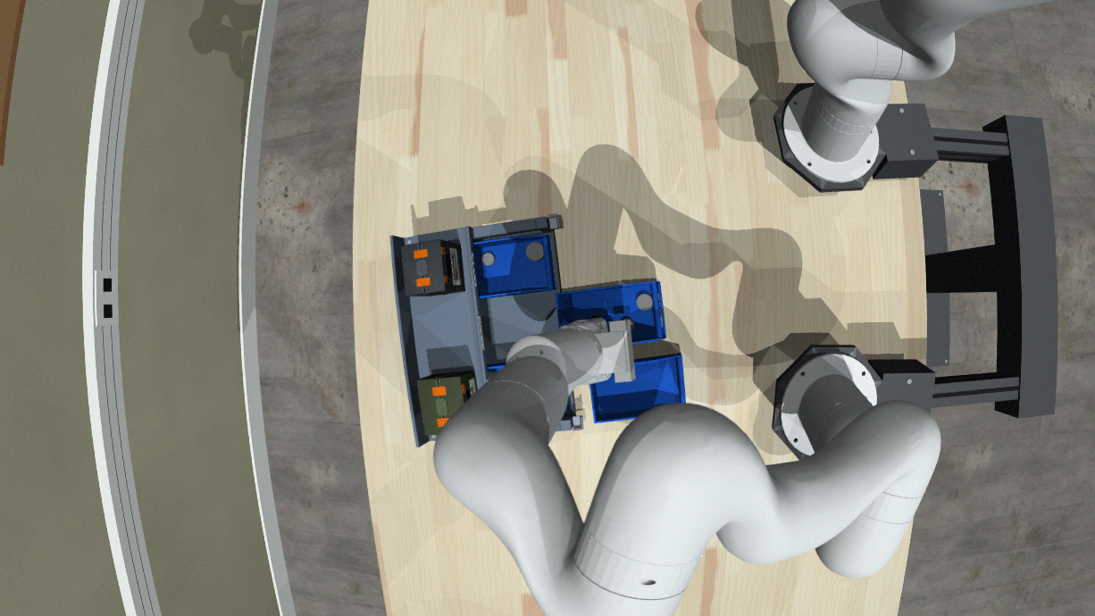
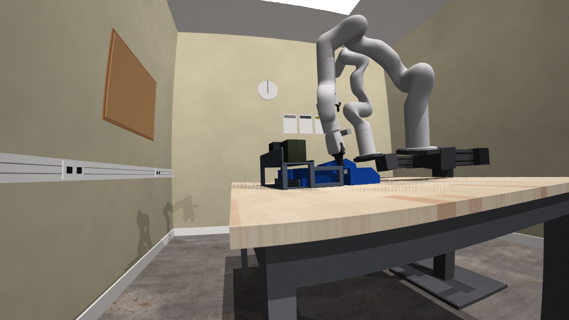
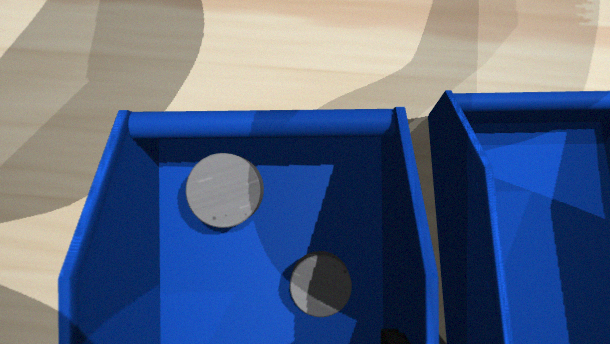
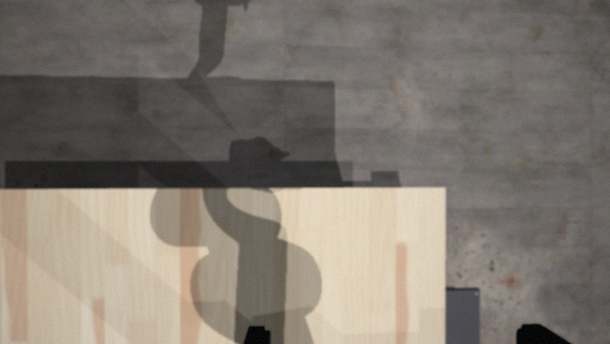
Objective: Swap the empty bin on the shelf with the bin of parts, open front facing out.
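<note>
The parts bin (image 1: 580, 305) (image 2: 350, 163) (image 3: 260, 123) is blue and has grey round parts (image 3: 223, 190) (image 1: 644, 301) inside. It hangs in front of the shelf (image 1: 440, 325) (image 2: 284, 175), its open front away from the shelf, and looks raised in the exterior view. My left gripper (image 2: 341, 162) is shut on its side wall; the top view hides the fingers behind the arm. The empty bin (image 1: 639, 391) (image 2: 362, 176) (image 3: 462, 215) stands upright on the table beside it. The shelf's gap (image 1: 521, 317) is open. My right gripper (image 4: 395, 335) (image 2: 338, 106) is open and empty, high up.
A blue bin (image 1: 509, 277) with round parts stands on one side of the gap. Another blue bin (image 1: 496, 369) on the other side is mostly hidden by the left arm. A black case (image 1: 431, 269) and a green case (image 1: 429, 403) stand on the upper board.
</note>
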Controlling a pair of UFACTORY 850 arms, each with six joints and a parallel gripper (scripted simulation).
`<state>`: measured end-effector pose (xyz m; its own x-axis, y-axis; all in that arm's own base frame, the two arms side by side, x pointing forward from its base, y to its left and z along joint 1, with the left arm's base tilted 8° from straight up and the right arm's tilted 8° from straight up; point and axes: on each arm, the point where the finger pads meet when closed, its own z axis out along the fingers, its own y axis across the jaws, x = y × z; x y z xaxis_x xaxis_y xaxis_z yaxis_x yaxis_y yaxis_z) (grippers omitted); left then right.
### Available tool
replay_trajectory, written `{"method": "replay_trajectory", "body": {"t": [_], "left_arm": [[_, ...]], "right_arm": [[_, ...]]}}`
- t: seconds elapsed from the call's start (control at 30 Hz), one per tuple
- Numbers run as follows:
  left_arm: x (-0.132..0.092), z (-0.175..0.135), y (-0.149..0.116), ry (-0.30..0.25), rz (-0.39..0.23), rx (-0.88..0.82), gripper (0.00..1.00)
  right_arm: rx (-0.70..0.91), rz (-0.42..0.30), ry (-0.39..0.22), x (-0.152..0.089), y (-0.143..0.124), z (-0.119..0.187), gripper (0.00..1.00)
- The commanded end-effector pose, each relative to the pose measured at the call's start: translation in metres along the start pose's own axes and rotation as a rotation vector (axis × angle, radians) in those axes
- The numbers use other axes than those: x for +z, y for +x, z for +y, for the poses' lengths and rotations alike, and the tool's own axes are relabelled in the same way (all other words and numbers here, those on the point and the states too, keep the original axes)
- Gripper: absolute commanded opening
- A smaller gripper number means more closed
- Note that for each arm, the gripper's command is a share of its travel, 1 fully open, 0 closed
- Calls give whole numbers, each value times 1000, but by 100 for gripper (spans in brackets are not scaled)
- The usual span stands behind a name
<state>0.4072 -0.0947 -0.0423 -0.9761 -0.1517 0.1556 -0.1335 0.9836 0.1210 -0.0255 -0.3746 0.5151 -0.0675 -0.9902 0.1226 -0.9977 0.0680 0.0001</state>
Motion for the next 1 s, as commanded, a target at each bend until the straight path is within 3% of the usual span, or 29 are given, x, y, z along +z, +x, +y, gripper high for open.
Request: {"method": "replay_trajectory", "body": {"t": [0.0,0.97], "left_arm": [[-1,0,-1,1,-1,0,0],[-3,0,-11,1,-1,0,0]], "right_arm": [[0,2,0,-1,0,0,100],[0,2,0,-1,0,0,100]]}}
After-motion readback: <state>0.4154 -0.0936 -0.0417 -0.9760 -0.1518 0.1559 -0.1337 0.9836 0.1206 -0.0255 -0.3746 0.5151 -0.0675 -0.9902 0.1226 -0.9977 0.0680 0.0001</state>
